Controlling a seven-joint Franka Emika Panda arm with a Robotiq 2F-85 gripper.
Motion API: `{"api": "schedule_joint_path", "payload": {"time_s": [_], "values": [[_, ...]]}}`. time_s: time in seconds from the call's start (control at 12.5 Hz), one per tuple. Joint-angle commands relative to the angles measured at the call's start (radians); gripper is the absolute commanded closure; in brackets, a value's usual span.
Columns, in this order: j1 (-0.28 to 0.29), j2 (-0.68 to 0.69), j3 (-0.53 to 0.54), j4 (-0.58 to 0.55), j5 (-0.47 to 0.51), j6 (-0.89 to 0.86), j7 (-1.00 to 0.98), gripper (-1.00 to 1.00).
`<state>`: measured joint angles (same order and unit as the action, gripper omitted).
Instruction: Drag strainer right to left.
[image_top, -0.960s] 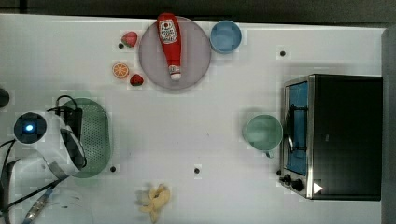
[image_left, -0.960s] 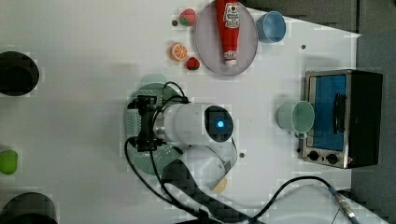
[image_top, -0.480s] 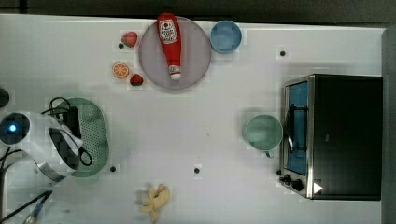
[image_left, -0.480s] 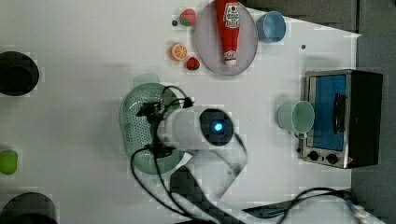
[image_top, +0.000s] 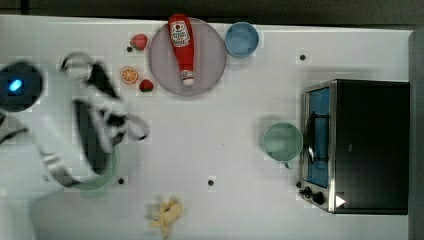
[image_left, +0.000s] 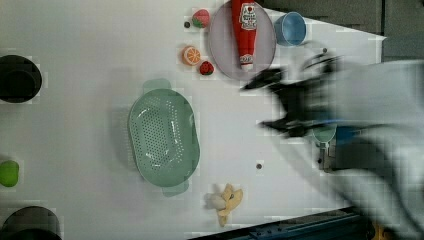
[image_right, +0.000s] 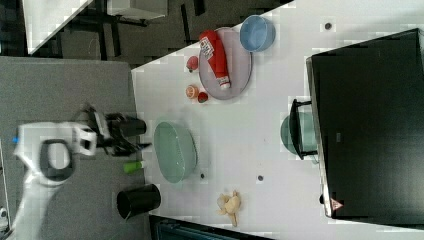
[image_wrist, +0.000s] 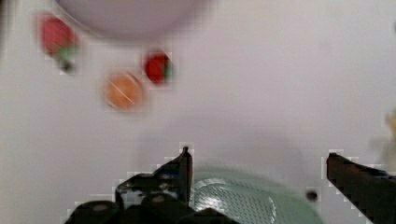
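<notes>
White tabletop (image_left: 75, 50) fills my feeds, and on it I see the strainer (image_left: 163, 138) resting flat toward the left view's left, below the orange slice (image_left: 191, 55) and left of the banana (image_left: 226, 199). On the wrist view my gripper (image_wrist: 258, 163) has its 2 fingers (image_wrist: 184, 170) spread wide with nothing between them, lifted clear above the strainer's rim. Over at the left view's top sit 1 ketchup bottle (image_left: 244, 30) on a plate (image_left: 220, 45) and 1 blue bowl (image_left: 291, 29).

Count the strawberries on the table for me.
2. One strawberry lies near the plate's left edge in the left view; the other strawberry sits beside the orange slice. None seem hidden.
</notes>
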<state>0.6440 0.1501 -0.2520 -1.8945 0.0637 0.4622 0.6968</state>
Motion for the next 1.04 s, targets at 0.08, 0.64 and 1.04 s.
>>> {"api": "schedule_joint_path", "payload": {"time_s": [0.08, 0.64, 1.04], "values": [[-0.120, -0.159, -0.178, 0.042, -0.036, -0.156, -0.468, -1.00], [-0.124, -0.260, -0.321, 0.047, -0.186, -0.248, -0.674, -1.00], [-0.113, -0.258, -0.240, 0.043, -0.187, -0.252, -0.674, -1.00]]}}
